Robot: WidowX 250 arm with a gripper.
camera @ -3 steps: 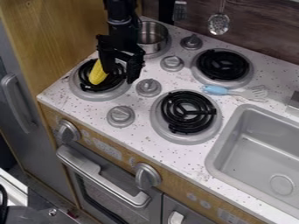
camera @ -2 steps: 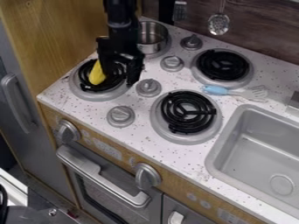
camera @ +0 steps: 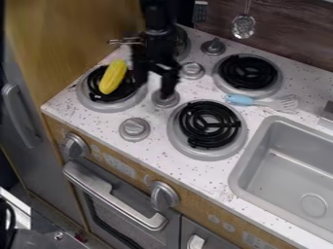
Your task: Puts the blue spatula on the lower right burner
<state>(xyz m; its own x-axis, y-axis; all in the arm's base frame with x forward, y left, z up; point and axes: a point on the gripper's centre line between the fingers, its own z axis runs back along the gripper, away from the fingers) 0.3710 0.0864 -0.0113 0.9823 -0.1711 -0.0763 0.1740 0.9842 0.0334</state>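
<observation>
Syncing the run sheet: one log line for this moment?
gripper: open, above the stove's left half | blue spatula: on counter, off lower right burner | yellow corn: on lower left burner | placement: not done

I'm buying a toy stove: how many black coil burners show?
3: lower-left burner under the yellow corn, lower-right burner, upper-right burner; the black robot arm may hide another.

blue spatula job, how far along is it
Nothing looks done: the blue spatula lies on the counter, off the lower right burner. In hand: apparently nothing, the open gripper being over by the corn. Left: grasping, carrying and setting it down.
</observation>
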